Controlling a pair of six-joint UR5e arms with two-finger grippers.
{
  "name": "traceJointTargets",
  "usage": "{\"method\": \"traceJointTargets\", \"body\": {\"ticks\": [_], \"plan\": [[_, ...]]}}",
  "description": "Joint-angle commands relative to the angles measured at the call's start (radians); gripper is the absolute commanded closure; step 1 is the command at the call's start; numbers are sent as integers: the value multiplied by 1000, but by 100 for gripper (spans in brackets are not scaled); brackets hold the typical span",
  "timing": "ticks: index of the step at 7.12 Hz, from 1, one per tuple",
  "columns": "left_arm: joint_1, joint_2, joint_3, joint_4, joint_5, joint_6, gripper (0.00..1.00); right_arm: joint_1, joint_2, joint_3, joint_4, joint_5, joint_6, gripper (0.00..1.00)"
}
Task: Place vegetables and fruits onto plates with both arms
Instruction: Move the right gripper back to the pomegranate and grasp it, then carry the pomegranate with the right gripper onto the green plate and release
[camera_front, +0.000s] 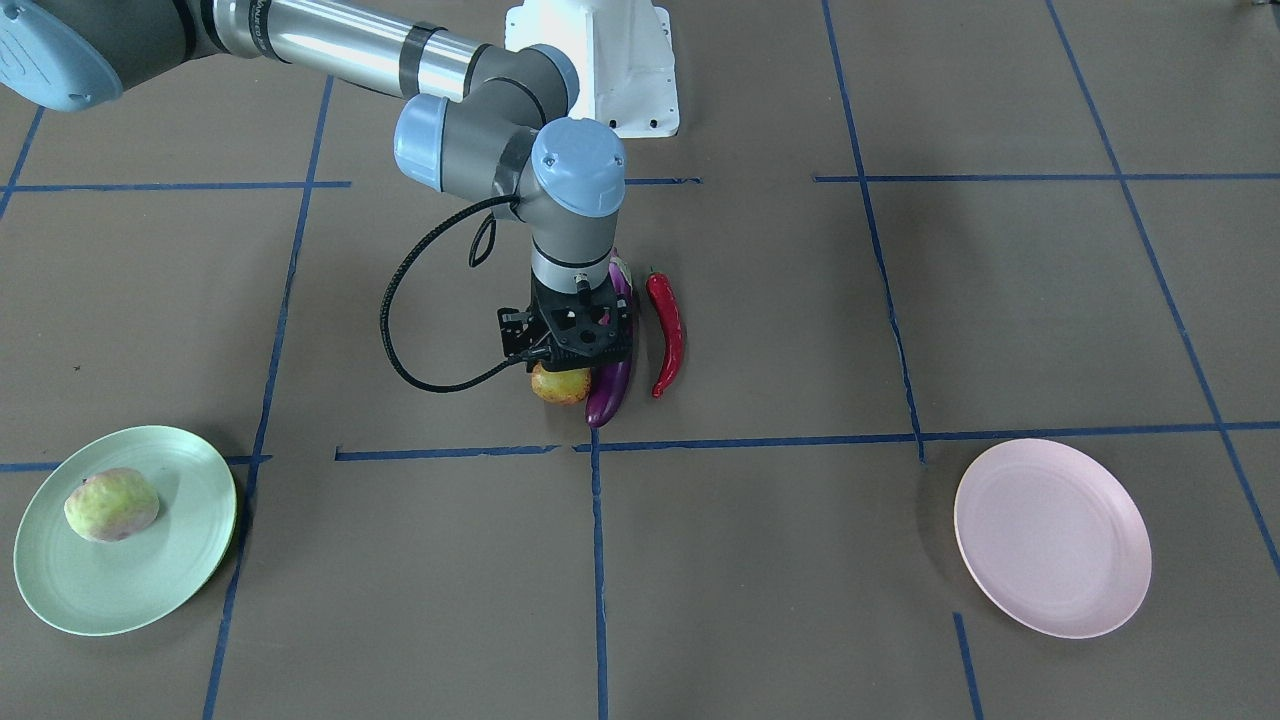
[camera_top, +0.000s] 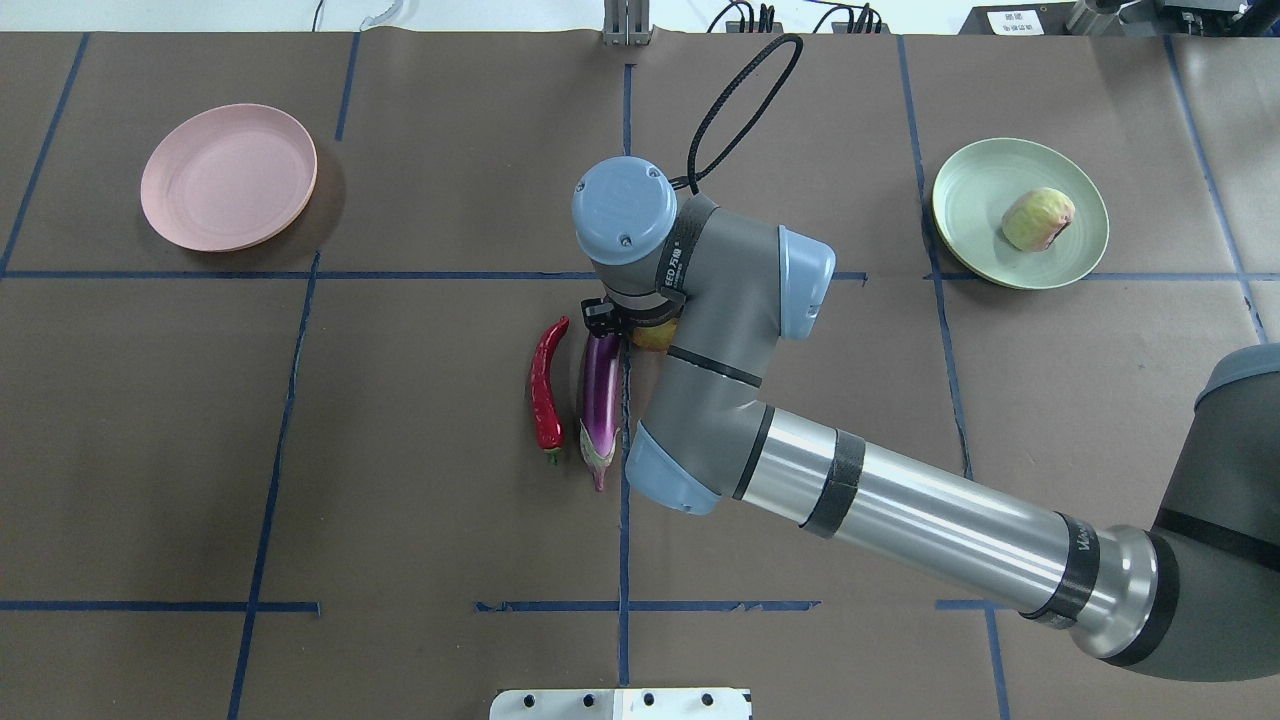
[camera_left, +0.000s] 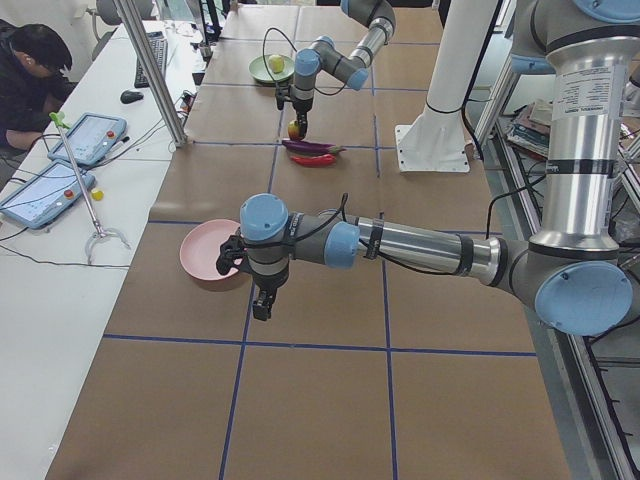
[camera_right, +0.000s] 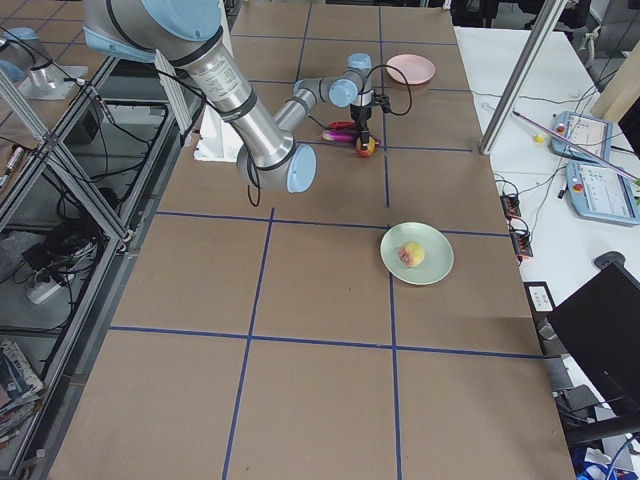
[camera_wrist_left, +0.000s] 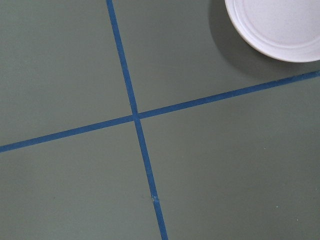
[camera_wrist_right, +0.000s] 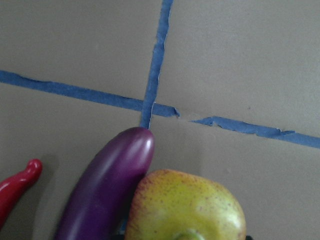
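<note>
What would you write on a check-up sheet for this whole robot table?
Surface: brown table, blue tape grid.
Job's things: pale green fruit on green plate; pink plate bare; eggplant, chili, yellow-orange fruit together mid-table.
Clutter: nothing seen.
Grippers: right gripper over yellow-orange fruit, left gripper near pink plate; open or shut unclear for both.
Cables: black cable loops off right wrist.
Surroundings: operator, tablets at side bench.

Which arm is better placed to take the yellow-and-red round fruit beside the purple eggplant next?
Right. The black right gripper is directly over the round yellow-green and orange-red fruit; the black left gripper hangs far off beside the pale pink round plate.
</note>
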Motion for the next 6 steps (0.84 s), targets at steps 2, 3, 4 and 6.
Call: {"method": "traceJointTargets", "body": {"ticks": [2,3,4,6], "plan": [[0,1,0,0,0,0,0,139,-2,67,-55,95,-25,100],[0,1,0,0,0,0,0,211,-32,70,-55,138,-132,100],[0,1,0,0,0,0,0,291,-87,71,-43,190,-274,100],[0,1,0,0,0,0,0,470,-243,71,42,299,-598,99]]}}
